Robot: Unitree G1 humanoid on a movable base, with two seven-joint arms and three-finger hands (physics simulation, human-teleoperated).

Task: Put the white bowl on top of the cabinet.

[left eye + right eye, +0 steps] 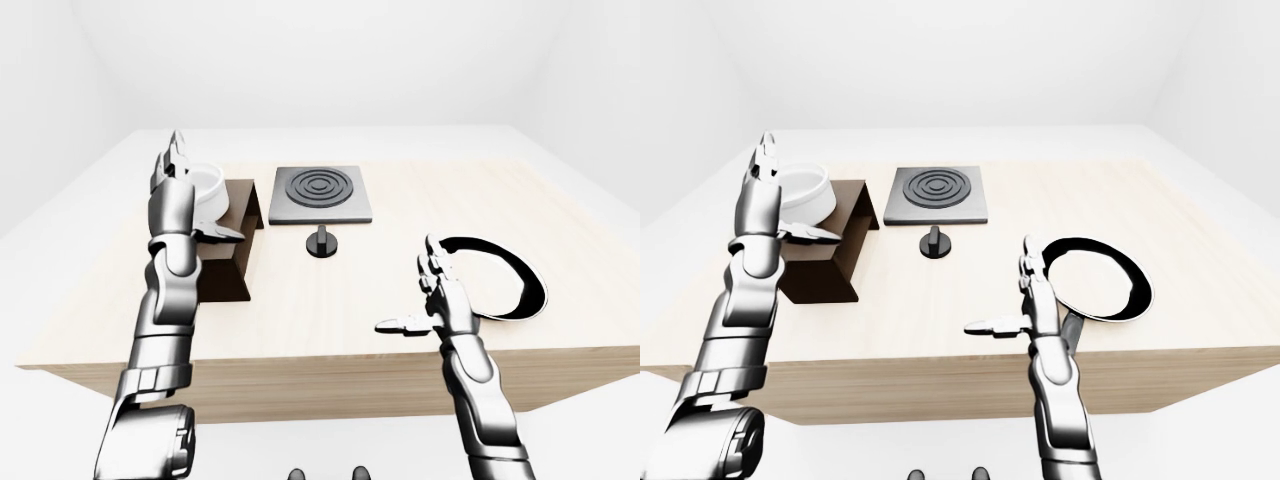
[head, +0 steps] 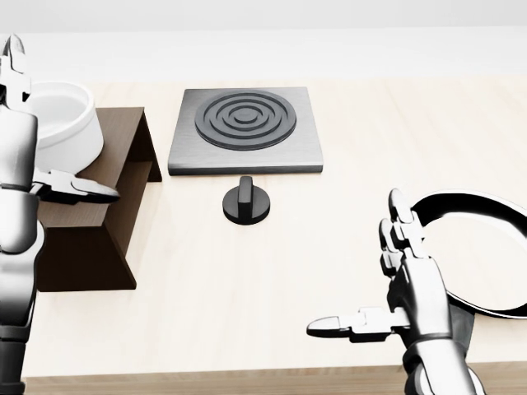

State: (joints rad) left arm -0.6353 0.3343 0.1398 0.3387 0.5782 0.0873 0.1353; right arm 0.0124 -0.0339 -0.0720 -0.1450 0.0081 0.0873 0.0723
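Observation:
The white bowl (image 2: 64, 123) stands on the top of the dark brown cabinet (image 2: 90, 247) at the left of the head view. My left hand (image 2: 33, 164) is open right beside the bowl. Its fingers (image 2: 15, 62) point up at the bowl's left side, and its thumb reaches right just below the bowl, over the cabinet. The hand hides the bowl's left part. My right hand (image 2: 375, 280) is open and empty above the wooden table (image 2: 272, 271), at the lower right, just left of the pan.
A grey hob plate with rings (image 2: 244, 127) lies at the top middle, with a black knob (image 2: 245, 202) just below it. A black frying pan (image 2: 494, 247) lies at the right. The table's near edge (image 1: 330, 375) runs along the bottom.

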